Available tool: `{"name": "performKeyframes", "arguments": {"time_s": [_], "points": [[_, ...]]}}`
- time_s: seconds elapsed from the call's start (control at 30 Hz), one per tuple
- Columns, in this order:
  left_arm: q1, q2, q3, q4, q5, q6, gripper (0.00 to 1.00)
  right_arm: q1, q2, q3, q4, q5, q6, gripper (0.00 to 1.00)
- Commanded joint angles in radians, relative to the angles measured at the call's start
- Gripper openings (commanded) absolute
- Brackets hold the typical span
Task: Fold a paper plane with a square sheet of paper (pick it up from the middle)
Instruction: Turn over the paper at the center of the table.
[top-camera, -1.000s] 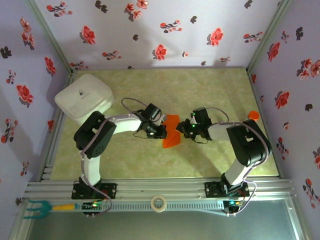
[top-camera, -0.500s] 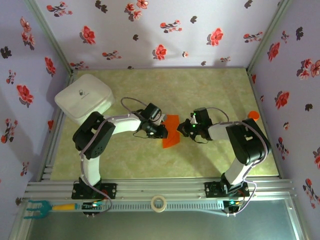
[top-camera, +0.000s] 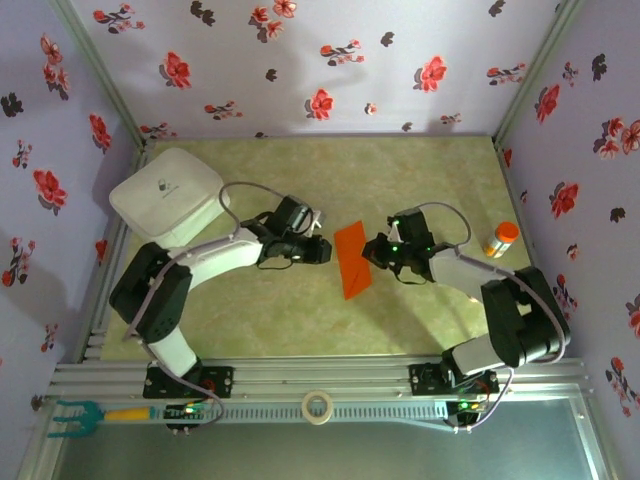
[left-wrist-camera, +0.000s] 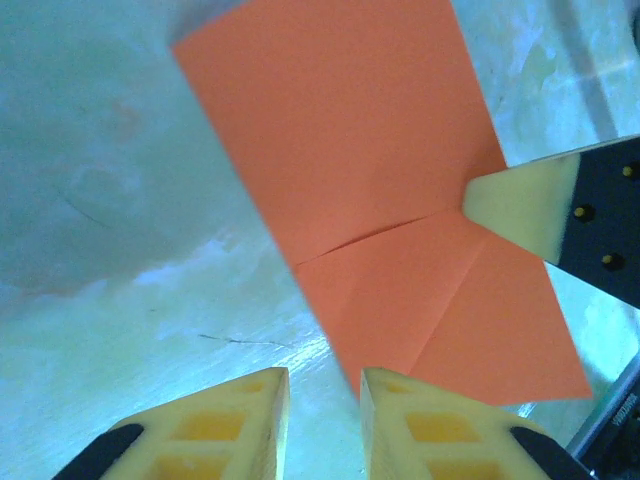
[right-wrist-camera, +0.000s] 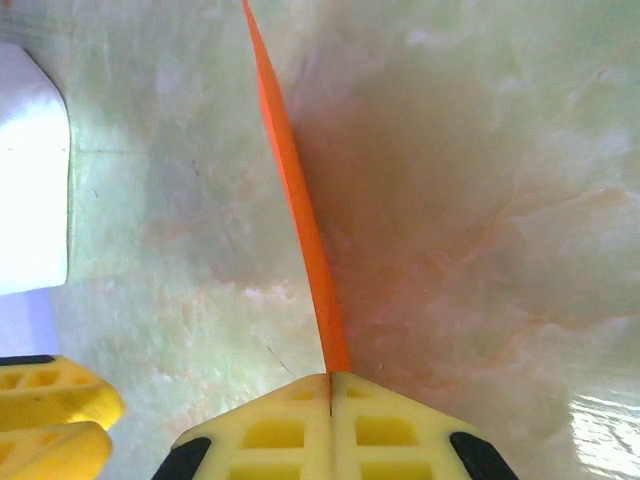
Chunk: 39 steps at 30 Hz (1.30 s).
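Two arms: left arm (top-camera: 215, 258) and right arm (top-camera: 465, 272), bolted at the near rail, both reaching toward the middle of the table (top-camera: 300, 320).
One roll of tape (top-camera: 318, 407): on the near rail, between the two bases.
One green-headed tool (top-camera: 75, 416): lying at the near left corner, off the table top.
One sheet of paper (top-camera: 352, 258): bright orange, at mid-table between the two grippers. It is opened out and four-sided, with one crease across it and one slanted fold toward its pointed end. It is held up above the table.
One left gripper (left-wrist-camera: 325, 385): jaws a little parted, with bare table showing in the gap. Nothing is pinched, and the paper's corner lies just beside the tips.
One right gripper (right-wrist-camera: 330, 385): jaws clenched on the sheet's edge, the paper running away from the tips as a thin orange line.
One bottle (top-camera: 499, 240): small, orange-capped, upright near the right edge, well apart from the paper.
One white box (top-camera: 165, 195): lidded, at the far left corner.
Three walls (top-camera: 330, 60): pale, printed with red and dark flowers.
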Motion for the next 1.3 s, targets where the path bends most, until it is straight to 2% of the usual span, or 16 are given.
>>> {"name": "performKeyframes", "arguments": {"time_s": [0.0,0.27,0.6,0.67,0.73,0.8,0.87,1.03,1.17,1.27], "points": [[-0.001,-0.071,-0.032,-0.018,-0.104,0.014,0.28,0.016,-0.075,0.034,-0.137,0.118,-0.107,0.0],[0.001,-0.223,-0.09,-0.013,-0.256,0.033,0.34,0.092,-0.177,0.091,-0.291,0.276,-0.214,0.0],[0.001,-0.409,-0.175,-0.042,-0.417,0.042,0.44,0.199,-0.227,0.228,-0.579,0.564,-0.318,0.0],[0.004,-0.449,-0.202,-0.045,-0.464,0.042,0.53,0.222,-0.224,0.251,-0.624,0.634,-0.333,0.0],[0.005,-0.487,-0.236,-0.031,-0.507,0.048,0.72,0.248,-0.21,0.284,-0.671,0.711,-0.353,0.0],[0.008,-0.539,-0.289,0.022,-0.514,0.082,0.8,0.278,-0.177,0.326,-0.72,0.815,-0.375,0.0],[0.009,-0.598,-0.347,0.077,-0.537,0.09,0.99,0.305,-0.141,0.36,-0.748,0.883,-0.397,0.0],[0.031,-0.748,-0.498,0.202,-0.585,0.067,1.0,0.37,-0.043,0.428,-0.787,1.063,-0.403,0.0],[0.081,-0.793,-0.534,0.17,-0.611,0.005,1.0,0.408,0.054,0.497,-0.831,1.168,-0.402,0.0],[0.115,-0.784,-0.529,0.122,-0.612,-0.021,1.0,0.424,0.114,0.536,-0.849,1.195,-0.403,0.0]]}}
